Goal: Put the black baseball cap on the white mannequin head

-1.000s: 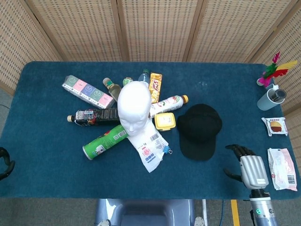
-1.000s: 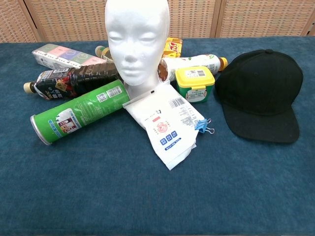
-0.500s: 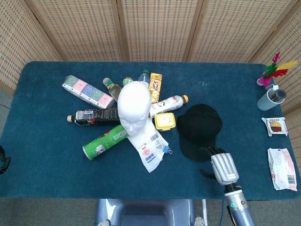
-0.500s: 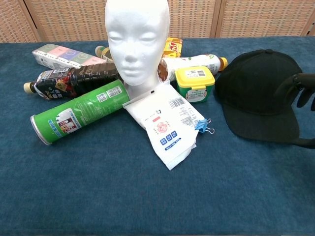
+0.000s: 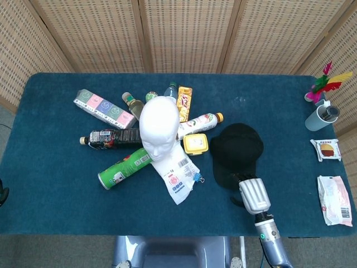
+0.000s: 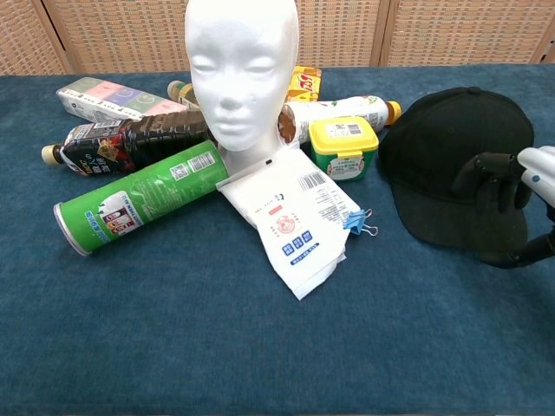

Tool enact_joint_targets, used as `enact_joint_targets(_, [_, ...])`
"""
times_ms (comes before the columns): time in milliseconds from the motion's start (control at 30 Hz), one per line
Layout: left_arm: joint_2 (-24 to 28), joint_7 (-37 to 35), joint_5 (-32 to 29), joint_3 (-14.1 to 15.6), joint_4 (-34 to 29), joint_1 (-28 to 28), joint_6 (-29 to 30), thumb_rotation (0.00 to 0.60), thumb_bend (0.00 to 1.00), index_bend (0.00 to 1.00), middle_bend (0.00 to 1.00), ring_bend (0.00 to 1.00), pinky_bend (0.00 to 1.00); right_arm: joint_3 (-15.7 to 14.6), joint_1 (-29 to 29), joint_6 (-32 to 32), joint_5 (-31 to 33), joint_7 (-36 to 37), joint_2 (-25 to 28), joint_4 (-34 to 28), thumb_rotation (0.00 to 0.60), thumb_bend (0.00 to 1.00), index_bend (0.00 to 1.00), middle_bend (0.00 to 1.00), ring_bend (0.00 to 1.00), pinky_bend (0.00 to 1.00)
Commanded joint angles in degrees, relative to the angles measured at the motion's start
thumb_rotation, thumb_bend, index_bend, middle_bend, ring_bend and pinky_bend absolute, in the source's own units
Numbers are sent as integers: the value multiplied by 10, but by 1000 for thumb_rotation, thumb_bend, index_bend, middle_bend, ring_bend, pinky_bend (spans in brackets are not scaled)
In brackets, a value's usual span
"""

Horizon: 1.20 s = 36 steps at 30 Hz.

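The white mannequin head [image 5: 159, 127] stands upright left of centre among bottles, facing me [image 6: 241, 69]. The black baseball cap [image 5: 238, 149] lies flat on the blue cloth to its right, brim toward me [image 6: 451, 147]. My right hand [image 5: 251, 192] is at the brim's near edge. In the chest view the right hand [image 6: 507, 204] has its dark fingers [image 6: 486, 178] curled apart just over the brim and the thumb low beside the brim's front edge, with nothing gripped. A dark sliver at the left edge [image 5: 1, 195] may be my left hand.
Around the mannequin lie a green can [image 5: 124, 167], a dark bottle [image 5: 110, 137], a yellow box [image 5: 195, 143], a white packet [image 5: 177, 174] with a blue clip, and more bottles. A cup [image 5: 322, 116] and snack packets [image 5: 334, 200] sit at the right edge.
My right hand has travelled left and forward from the table's right front to the cap's brim. The dark shape at the left edge has slid almost out of view.
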Motion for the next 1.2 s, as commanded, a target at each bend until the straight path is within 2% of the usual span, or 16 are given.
enact_joint_targets(33, [-1,-3,-1,1,2,1,0,600,336,664,522,386,314,4,5,4,0,2,-19,27,600,160,328,515,523,472])
enact_joint_targets(1067, [0,-7,-3,2,6,5,2,600,336,664,523,386,314,15,23,17,18,34,-103,194,600,161,329,518,528,511])
enact_joint_targets(1200, [0,-5,-5,1,5,4,1,600,336,664,522,386,314,22,24,28,22,38,-118,219,600,194,332,518,528,513])
